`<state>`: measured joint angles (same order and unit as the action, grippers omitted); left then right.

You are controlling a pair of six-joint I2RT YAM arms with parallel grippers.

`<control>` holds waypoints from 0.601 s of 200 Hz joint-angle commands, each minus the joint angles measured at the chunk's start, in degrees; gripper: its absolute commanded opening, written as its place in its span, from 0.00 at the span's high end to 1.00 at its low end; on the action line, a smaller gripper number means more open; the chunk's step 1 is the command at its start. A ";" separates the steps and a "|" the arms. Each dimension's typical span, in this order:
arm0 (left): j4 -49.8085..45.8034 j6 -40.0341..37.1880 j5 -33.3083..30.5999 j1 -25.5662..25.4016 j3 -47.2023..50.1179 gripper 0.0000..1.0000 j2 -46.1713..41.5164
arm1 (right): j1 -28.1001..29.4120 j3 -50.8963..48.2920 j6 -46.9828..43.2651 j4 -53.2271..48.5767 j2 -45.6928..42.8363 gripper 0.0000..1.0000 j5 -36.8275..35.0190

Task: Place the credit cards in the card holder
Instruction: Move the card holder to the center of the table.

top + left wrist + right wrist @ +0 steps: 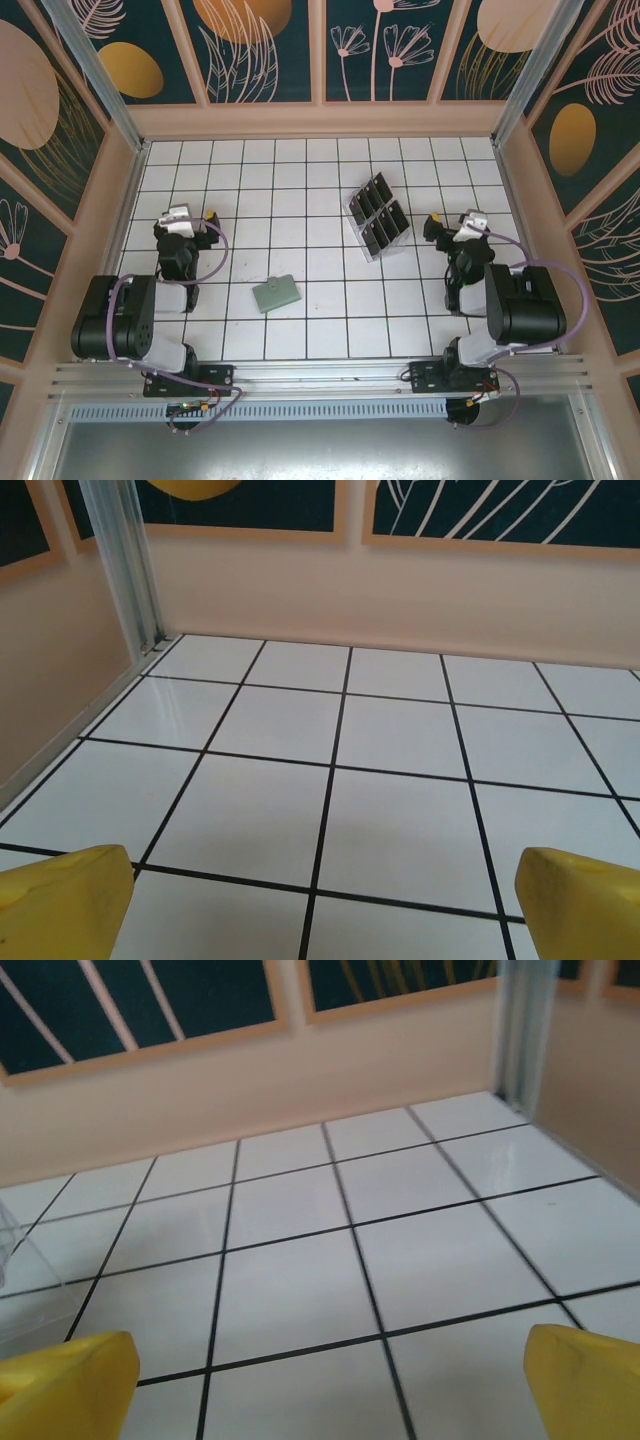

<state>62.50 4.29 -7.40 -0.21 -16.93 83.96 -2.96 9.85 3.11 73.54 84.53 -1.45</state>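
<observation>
The card holder (274,294) lies flat on the white tiled table (300,170), toward the front and nearer the left arm. The credit cards (392,222) sit in a clear slotted tray (352,210) (set askew to the tile lines) farther back, right of centre, well apart from the holder. The left pincer (188,214) hangs over bare tiles, its yellow fingers (65,900) spread apart and empty. The right pincer (458,222), near the tray's right side, is likewise spread wide, holding nothing.
</observation>
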 commanded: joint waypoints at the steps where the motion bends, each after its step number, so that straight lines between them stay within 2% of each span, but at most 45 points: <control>1: -13.11 1.59 -3.57 -0.04 -6.86 0.02 -4.70 | 1.02 -1.16 1.38 -3.25 -9.78 0.01 -7.96; 14: -18.96 3.66 -4.01 -0.04 -10.21 0.02 -6.27 | 1.05 1.19 5.05 -12.42 -16.91 0.01 -10.16; 28: -26.85 7.59 -4.28 -0.06 -14.83 0.02 -7.21 | 0.82 5.75 9.40 -22.78 -24.02 0.01 -6.65; 45: -35.72 13.90 -3.13 -0.06 -19.56 0.01 -7.85 | 0.07 10.20 21.49 -33.45 -32.20 0.01 -4.88; 66: -43.59 23.30 0.45 -0.14 -21.12 0.01 -9.18 | -1.29 11.38 25.38 -35.04 -39.11 0.01 9.67; 81: -49.50 30.03 4.49 -0.12 -21.12 0.02 -10.10 | -0.15 15.08 27.89 -40.61 -38.95 0.12 21.44; 90: -51.04 32.88 7.79 -0.34 -20.02 0.02 -10.67 | 2.95 17.34 27.90 -44.49 -37.43 0.17 26.75; 96: -51.82 34.89 9.22 -0.53 -18.80 0.01 -11.30 | 6.38 18.72 26.97 -47.84 -36.23 0.20 27.54; 109: -51.57 38.00 10.61 -1.39 -15.74 0.01 -13.33 | 17.92 21.38 22.16 -55.33 -33.11 0.22 22.79; 120: -51.27 39.08 10.40 -2.29 -13.69 0.01 -15.11 | 29.27 23.49 18.49 -60.31 -29.29 0.22 14.15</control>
<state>17.32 34.22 -1.61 -0.91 -34.89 72.60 9.91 29.71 25.85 30.46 49.56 14.13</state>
